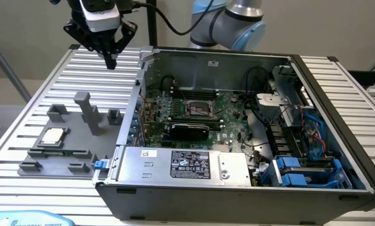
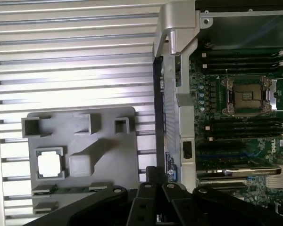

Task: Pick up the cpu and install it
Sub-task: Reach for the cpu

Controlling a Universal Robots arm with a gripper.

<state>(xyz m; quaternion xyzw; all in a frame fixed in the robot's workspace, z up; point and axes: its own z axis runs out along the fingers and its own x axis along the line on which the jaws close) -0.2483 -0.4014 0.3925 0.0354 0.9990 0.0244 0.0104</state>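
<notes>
A blue object (image 1: 30, 220) reads "UNIVERSAL ROBOTS"; the power-supply label (image 1: 191, 165) has illegible print.

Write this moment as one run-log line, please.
fingers: shut, empty, over slatted table | cpu: untouched in grey fixture | socket: empty

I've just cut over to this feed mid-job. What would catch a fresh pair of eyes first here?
The open computer case takes up the exterior view's right, with its green motherboard lying flat and the black-framed socket near the middle. To its left on the slatted table, the cpu sits in a grey fixture plate. The gripper hangs shut and empty above the table's far edge, well apart from the cpu.
</notes>
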